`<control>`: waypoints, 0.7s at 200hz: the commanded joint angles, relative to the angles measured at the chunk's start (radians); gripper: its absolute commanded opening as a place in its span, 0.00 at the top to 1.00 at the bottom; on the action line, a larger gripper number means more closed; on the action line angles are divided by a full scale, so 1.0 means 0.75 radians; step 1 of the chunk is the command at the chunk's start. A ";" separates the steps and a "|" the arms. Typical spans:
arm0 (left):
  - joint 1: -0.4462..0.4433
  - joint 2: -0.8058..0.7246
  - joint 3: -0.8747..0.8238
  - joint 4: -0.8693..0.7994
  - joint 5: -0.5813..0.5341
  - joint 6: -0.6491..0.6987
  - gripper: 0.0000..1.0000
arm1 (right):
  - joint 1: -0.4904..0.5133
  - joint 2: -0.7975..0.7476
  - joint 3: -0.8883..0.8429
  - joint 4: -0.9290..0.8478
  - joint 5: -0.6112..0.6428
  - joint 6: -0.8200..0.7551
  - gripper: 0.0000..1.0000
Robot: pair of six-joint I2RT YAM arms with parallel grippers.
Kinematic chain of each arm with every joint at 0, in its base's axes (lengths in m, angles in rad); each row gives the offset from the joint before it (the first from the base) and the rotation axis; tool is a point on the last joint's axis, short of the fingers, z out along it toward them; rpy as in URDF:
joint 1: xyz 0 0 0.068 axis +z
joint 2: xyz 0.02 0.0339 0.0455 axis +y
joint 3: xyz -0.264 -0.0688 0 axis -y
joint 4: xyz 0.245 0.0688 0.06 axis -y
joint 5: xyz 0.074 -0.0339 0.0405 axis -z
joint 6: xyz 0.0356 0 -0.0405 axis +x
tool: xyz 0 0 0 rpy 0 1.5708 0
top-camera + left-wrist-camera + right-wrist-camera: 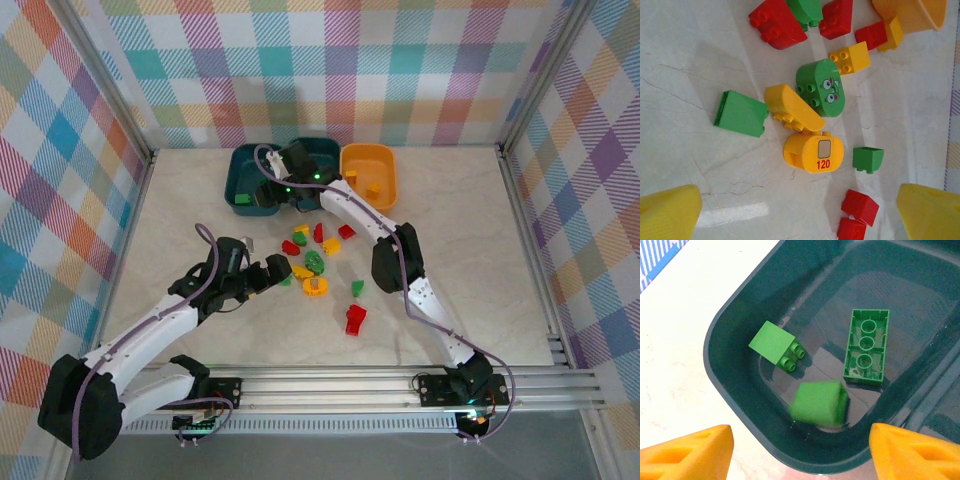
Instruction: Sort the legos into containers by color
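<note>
Finds the right arm stretched far forward, elbow bent, with the right pincer (272, 190) held over the left teal tub (240, 165). Records it as released, orange fingertips (687, 452) wide apart, nothing gripped between them. Finds the left arm low and bent, with the left pincer (283, 270) pointed at the loose pile of bricks on the table (450, 200). Rates it released as well, yellow fingertips (667, 215) at full spread and gripping nothing.

Counts three green bricks inside the tub beneath the right pincer: a small cube (772, 342) on its side, a long brick (867, 346) lying hollow side up, and a third brick (819, 402) nearest the fingertips.

Locates just ahead of the left pincer a yellow rounded brick marked 120 (813, 152), touching a yellow curved brick (792, 107), itself against a green oval brick (820, 87) with a printed face. Notes a green block (740, 114) to one side and a small green brick (868, 159) to the other. Notes two red bricks (860, 206) close to one fingertip. Places more red and yellow pieces farther out, toward the orange tub (910, 15).

Sees that orange tub cut off at the frame edge. Cannot make out the contents of the middle teal tub (322, 150), largely covered by the right arm. Marks the third brick as blurred; cannot tell whether it rests on the tub floor.
</note>
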 commanded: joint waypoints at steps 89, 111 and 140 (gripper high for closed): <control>0.158 0.308 0.311 -0.093 -0.143 -0.006 0.00 | -0.037 -0.839 -0.907 0.125 0.304 0.016 0.30; 0.147 0.489 0.340 -0.036 -0.028 -0.012 0.06 | -0.051 -1.027 -1.298 0.174 0.348 0.051 0.33; 0.084 0.506 0.315 0.040 -0.058 0.003 0.07 | -0.058 -1.237 -1.703 0.174 0.286 0.190 0.33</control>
